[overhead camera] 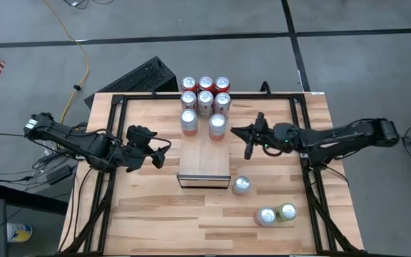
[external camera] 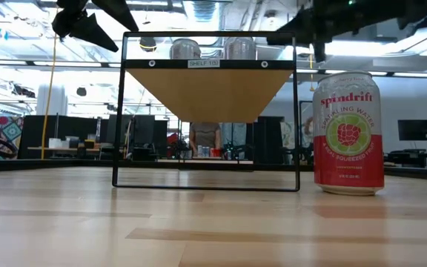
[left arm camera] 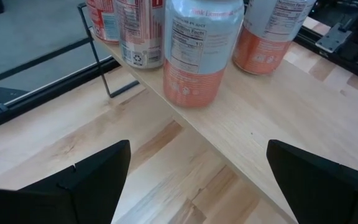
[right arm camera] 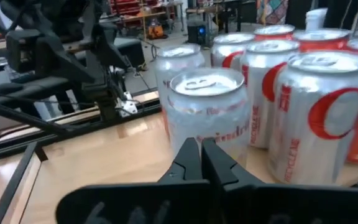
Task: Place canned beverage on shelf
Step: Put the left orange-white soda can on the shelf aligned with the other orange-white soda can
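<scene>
I see eight cans upright on the shelf. My left gripper is spread apart beside it. My right gripper is pressed together, empty.

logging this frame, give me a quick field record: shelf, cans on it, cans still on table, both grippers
shelf: raised, light wood top
cans on shelf: eight, crowded at far end
standing can: upright on table, off the shelf's near right corner
other loose cans: two, close together, near right of table
left gripper: open, empty, left of shelf
right gripper: shut, empty, beside right front shelf can
</scene>
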Robot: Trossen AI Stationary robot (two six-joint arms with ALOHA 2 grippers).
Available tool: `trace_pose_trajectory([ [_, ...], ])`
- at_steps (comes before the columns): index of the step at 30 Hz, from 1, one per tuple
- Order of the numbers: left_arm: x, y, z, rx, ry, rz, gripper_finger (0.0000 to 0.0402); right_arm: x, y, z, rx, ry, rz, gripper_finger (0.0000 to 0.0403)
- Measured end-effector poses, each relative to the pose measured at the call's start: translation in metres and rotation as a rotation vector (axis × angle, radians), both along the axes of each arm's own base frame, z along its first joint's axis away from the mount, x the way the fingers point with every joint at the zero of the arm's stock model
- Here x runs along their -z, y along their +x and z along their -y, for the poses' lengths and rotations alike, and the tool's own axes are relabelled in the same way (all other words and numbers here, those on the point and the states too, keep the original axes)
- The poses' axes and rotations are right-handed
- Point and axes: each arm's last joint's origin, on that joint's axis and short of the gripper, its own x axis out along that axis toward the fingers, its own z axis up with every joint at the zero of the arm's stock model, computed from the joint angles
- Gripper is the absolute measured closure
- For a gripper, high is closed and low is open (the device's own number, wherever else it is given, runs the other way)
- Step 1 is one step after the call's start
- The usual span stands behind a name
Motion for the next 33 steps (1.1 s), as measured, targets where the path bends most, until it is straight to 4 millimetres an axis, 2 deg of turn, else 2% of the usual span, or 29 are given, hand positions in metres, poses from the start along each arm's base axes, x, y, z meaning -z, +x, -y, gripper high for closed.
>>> trace_pose_trajectory([
  [5,0.000,0.000,0.000,0.001,0.003,-0.002,0.0038,0.011,0.009,0.005,-0.012,0.020,-0.036,0.0403],
  [18,0.000,0.000,0.000,-0.003,0.007,-0.001,0.0038,0.010,0.009,0.027,-0.060,0.018,-0.027,0.0403],
  [26,0.000,0.000,0.000,-0.006,0.007,0.000,0.0038,0.008,0.009,0.031,-0.069,0.015,-0.003,0.0403],
  [33,0.000,0.000,0.000,-0.007,0.008,0.000,0.0038,0.019,0.019,0.030,-0.096,0.039,-0.038,0.0403],
])
